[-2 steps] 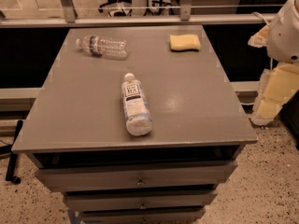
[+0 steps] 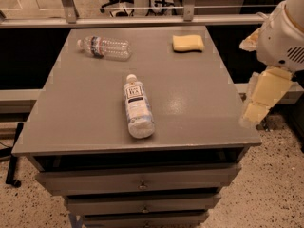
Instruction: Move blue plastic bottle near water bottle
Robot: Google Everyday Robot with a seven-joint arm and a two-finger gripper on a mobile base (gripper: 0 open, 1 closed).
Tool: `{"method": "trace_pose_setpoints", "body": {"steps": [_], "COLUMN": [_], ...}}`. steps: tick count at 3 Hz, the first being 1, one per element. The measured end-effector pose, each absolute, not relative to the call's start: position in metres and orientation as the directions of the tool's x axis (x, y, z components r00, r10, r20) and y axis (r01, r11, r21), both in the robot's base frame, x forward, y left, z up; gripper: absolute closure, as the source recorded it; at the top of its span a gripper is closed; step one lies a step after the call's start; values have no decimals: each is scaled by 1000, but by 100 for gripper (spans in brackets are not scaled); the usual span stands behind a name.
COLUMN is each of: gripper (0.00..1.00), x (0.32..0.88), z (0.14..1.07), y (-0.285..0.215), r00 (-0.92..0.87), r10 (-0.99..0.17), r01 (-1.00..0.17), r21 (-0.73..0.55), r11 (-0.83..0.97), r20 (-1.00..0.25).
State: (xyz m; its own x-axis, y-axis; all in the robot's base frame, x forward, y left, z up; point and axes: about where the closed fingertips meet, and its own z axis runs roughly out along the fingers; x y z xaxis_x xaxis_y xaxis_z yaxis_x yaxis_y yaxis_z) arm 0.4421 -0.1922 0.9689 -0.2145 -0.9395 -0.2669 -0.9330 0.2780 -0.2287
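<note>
The blue plastic bottle [image 2: 137, 107] lies on its side in the middle of the grey table top [image 2: 199, 99], white cap pointing to the far side, white label with dark print facing up. The water bottle [image 2: 104, 47], clear and ribbed with a narrow red-blue band, lies on its side at the far left of the table, cap to the left. My gripper [image 2: 252, 115] hangs off the right edge of the table, below the white arm body [image 2: 282, 37], well to the right of both bottles and holding nothing.
A yellow sponge [image 2: 187, 42] lies at the far right of the table. The table is a drawer cabinet with drawer fronts [image 2: 142, 179] below. A rail and glass partition [image 2: 128, 18] run behind it. Speckled floor [image 2: 266, 189] lies to the right.
The arm and gripper have shifted a little to the left, closer to the table's right edge. The bottles and sponge have not moved.
</note>
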Motion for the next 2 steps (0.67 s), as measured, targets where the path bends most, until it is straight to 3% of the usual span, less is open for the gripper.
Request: {"method": "trace_pose_setpoints", "body": {"steps": [2], "gripper": [0], "x": [472], "z": [943], "y": [-77], "r00": [-228], "r10": [-903], "r01": [-940], "r21": [-161], "r11": [302], "r20": [-364]}}
